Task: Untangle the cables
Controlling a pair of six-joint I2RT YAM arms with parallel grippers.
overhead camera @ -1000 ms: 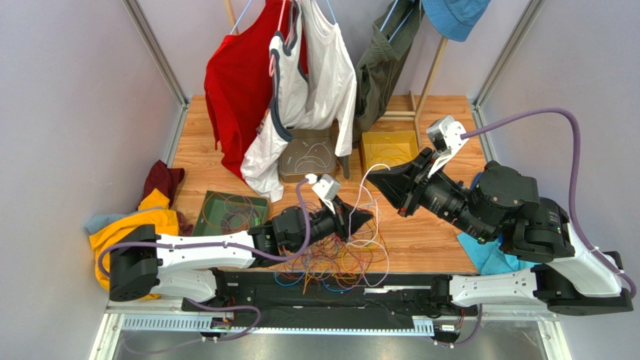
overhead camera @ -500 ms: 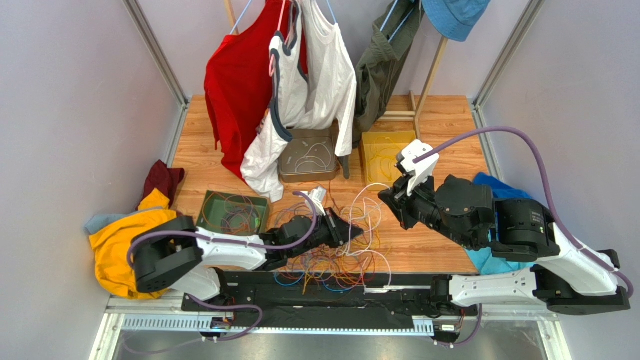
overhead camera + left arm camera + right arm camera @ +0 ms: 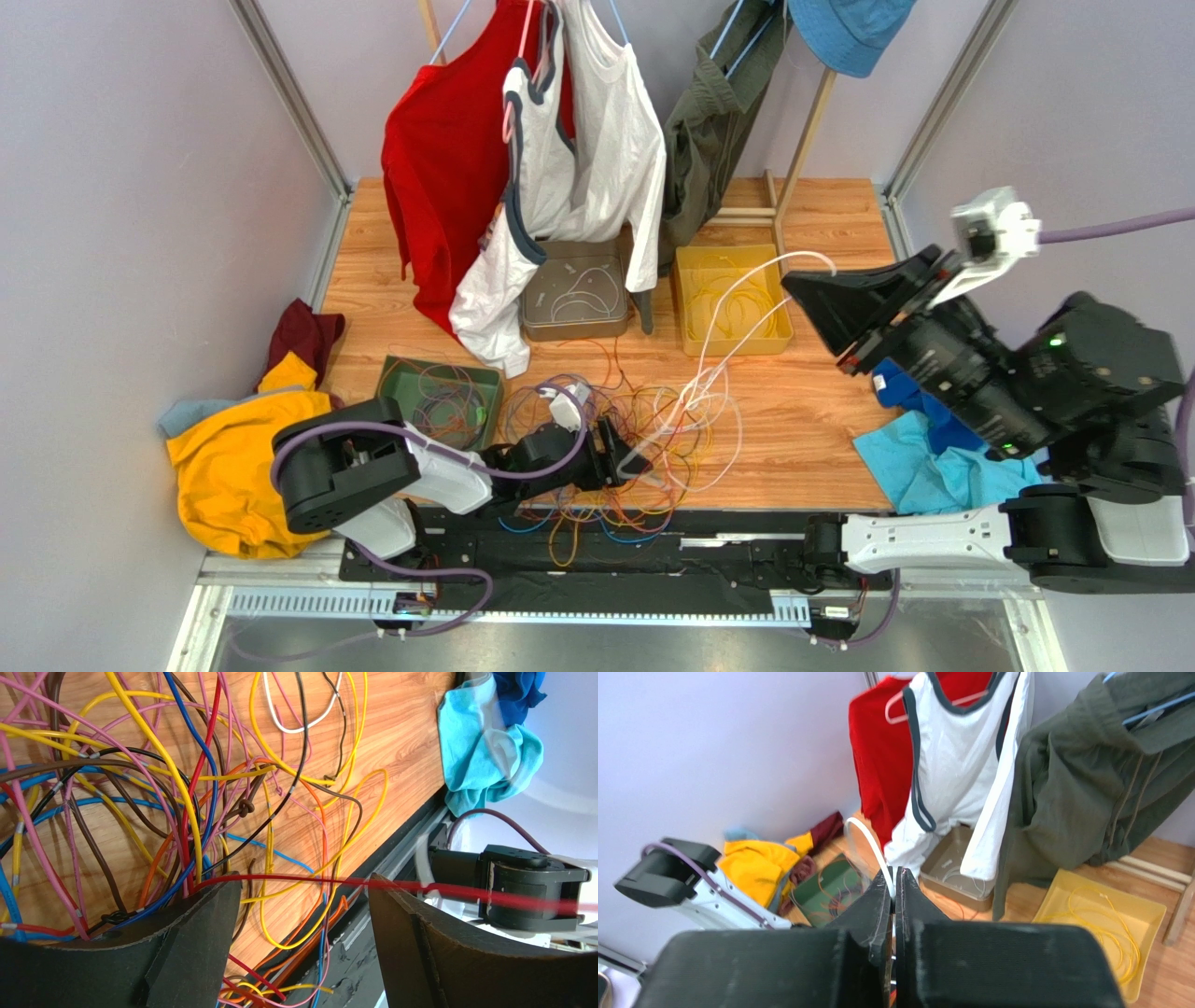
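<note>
Right fingers (image 3: 873,910) are clamped shut on a white cable (image 3: 868,843), held high above the wooden table (image 3: 814,406); my left gripper (image 3: 305,889) gapes open low over the cables (image 3: 631,441) snarled near its front edge. I judge a slow, steady draw best, pausing if loops snag. Sorting trays (image 3: 680,301) and hanging clothes (image 3: 589,126) fill the back of the pale-walled booth.

The left fingers (image 3: 189,952) sit low, spread apart; the right fingers (image 3: 868,913) are held high, pressed together.
</note>
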